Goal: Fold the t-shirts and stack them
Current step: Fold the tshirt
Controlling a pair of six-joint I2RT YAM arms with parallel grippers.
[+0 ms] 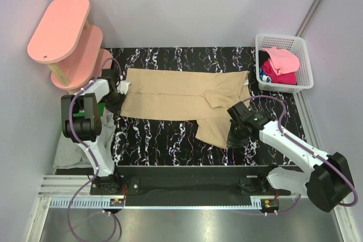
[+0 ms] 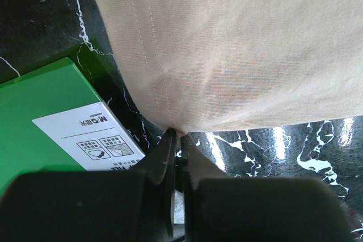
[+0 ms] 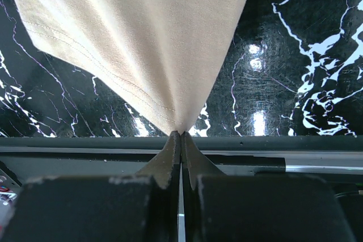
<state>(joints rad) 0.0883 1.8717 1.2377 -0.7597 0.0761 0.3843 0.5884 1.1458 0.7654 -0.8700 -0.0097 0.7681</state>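
Grasping for a fold: tan t-shirt [image 1: 176,97] is lying spread across the table's [image 1: 159,143] middle.
By its left edge the left gripper [image 2: 177,137] is clenching the hem, the right gripper [image 3: 181,135] a near-right corner; opening the left gripper is probably coming next.

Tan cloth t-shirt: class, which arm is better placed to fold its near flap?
Likely right: the right gripper pinches that flap of the tan cloth t-shirt; the left gripper, its opposite end.
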